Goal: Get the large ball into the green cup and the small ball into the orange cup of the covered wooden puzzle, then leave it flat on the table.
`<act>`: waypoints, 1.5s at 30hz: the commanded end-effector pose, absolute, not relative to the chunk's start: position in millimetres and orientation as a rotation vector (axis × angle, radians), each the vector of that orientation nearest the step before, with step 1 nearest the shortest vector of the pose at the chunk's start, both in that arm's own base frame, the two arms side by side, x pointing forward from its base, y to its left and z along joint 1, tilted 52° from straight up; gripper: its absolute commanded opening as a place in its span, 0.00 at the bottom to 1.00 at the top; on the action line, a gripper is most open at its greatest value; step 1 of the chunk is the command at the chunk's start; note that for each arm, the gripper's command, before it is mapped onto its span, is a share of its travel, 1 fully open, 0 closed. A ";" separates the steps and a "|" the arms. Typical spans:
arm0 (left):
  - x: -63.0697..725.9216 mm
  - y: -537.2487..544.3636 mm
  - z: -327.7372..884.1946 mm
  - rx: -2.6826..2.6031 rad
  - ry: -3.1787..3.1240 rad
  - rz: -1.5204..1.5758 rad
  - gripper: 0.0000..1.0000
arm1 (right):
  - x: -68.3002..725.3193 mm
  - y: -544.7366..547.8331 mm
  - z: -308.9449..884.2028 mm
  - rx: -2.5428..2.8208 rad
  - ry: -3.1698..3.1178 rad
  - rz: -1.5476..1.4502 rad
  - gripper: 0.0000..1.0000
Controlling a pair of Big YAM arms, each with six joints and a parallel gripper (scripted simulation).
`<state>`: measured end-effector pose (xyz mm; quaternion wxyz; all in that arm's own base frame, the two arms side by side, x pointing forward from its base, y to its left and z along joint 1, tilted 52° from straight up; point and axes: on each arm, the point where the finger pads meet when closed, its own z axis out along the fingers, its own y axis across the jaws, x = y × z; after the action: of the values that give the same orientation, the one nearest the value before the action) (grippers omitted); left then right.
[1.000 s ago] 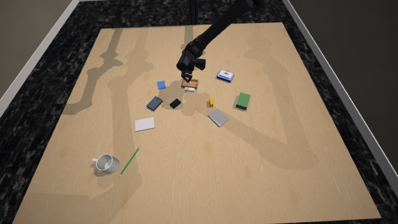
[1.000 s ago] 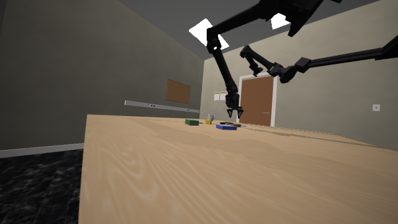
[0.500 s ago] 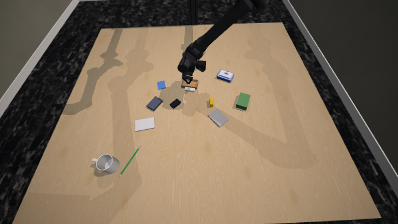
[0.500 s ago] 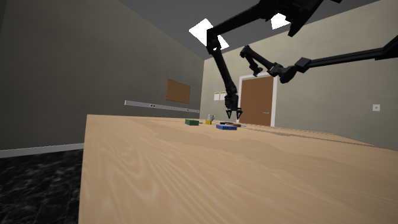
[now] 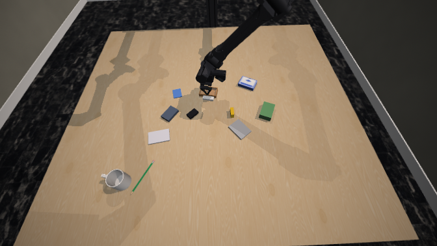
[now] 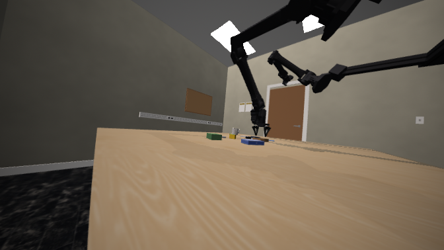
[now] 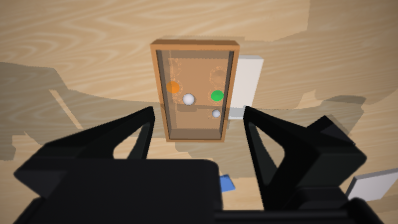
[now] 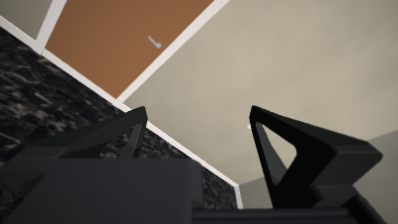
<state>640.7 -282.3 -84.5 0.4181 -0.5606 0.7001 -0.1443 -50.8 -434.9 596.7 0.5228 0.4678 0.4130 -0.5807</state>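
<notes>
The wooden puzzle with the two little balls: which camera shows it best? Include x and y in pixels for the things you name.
The left wrist view: it looks down into the wooden puzzle (image 5: 212,95) (image 6: 264,140) (image 7: 195,140), showing both balls and the orange and green spots. From the top it's small and partly covered by the arm; the exterior shows a brown sliver; the right wrist misses it.

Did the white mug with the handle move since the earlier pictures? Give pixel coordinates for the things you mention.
No, the white mug with the handle (image 5: 123,182) (image 6: 235,131) stayed beside the thin green pencil (image 5: 142,177) in the top view.
</notes>
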 end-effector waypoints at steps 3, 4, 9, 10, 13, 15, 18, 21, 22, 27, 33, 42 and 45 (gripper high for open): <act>654.0 -270.5 -100.9 -1.399 1.761 -0.341 0.87 | -58.0 -424.3 625.8 1.093 0.955 -1.434 1.00; 654.0 -270.5 -100.9 -1.399 1.761 -0.341 0.87 | -58.0 -424.3 625.8 1.093 0.955 -1.434 1.00; 659.4 -268.3 -105.4 -1.399 1.760 -0.341 0.87 | -58.0 -424.3 625.8 1.093 0.955 -1.434 1.00; 660.6 -267.8 -106.4 -1.399 1.759 -0.340 0.87 | -58.0 -424.3 625.8 1.093 0.955 -1.434 1.00; 663.5 -266.4 -109.3 -1.399 1.761 -0.339 0.87 | -58.0 -424.3 625.8 1.093 0.955 -1.434 1.00; 665.0 -265.6 -111.0 -1.399 1.762 -0.337 0.87 | -58.0 -424.3 625.8 1.093 0.955 -1.434 1.00; 666.9 -265.0 -112.8 -1.399 1.763 -0.338 0.87 | -58.0 -424.3 625.8 1.093 0.955 -1.434 1.00; 668.1 -264.7 -113.5 -1.399 1.762 -0.340 0.87 | -58.0 -424.3 625.8 1.093 0.955 -1.434 1.00; 668.1 -264.7 -113.5 -1.399 1.762 -0.340 0.87 | -58.0 -424.3 625.8 1.093 0.955 -1.434 1.00; 669.3 -264.3 -114.5 -1.399 1.762 -0.340 0.87 | -58.0 -424.3 625.8 1.093 0.955 -1.434 1.00; 669.5 -264.2 -114.5 -1.399 1.762 -0.340 0.87 | -58.0 -424.3 625.8 1.093 0.955 -1.434 1.00; 669.5 -264.2 -114.5 -1.399 1.762 -0.340 0.87 | -58.0 -424.3 625.8 1.093 0.955 -1.434 1.00; 669.1 -263.8 -114.8 -1.399 1.762 -0.337 0.70 | -58.0 -424.3 625.8 1.093 0.955 -1.434 1.00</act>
<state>658.9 -275.6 -100.4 0.4190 -0.5581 0.7020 -0.1421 -50.8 -434.9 596.7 0.5228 0.4678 0.4130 -0.5807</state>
